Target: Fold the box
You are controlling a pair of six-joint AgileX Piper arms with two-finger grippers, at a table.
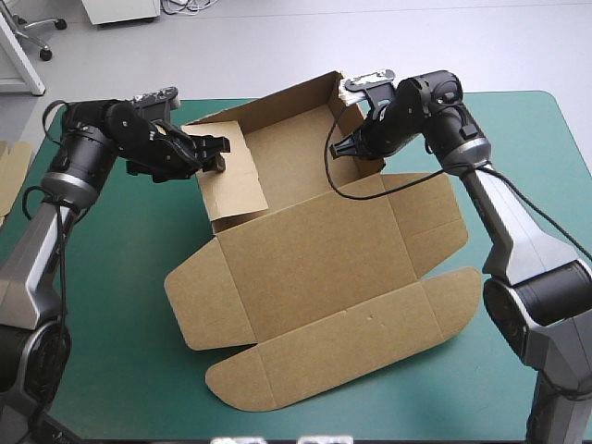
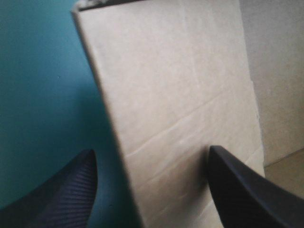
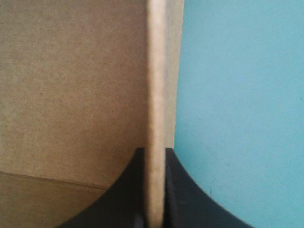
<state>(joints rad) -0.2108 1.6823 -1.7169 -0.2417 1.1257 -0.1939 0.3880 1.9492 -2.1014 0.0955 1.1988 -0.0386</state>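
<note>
- box (image 1: 314, 250) mid-frame, lid (image 1: 342, 356) flat toward bottom;
- left hand (image 1: 220, 155) upper left, apart, straddling left wall (image 2: 180, 95);
- right hand (image 1: 339, 148) upper right, clamped on right wall (image 3: 155, 71)

The table (image 1: 120, 370) has a teal-green cover and takes up most of the high view, with a rounded corner at the far right. The brown box (image 1: 314, 268) sits on it, roughly in the middle. Its wide lid and flaps lie flat on the cover toward the near edge, and a few walls stand up at the far end. There's also a bit of spare board (image 1: 11, 171) at the table's left edge, brown too.
</note>
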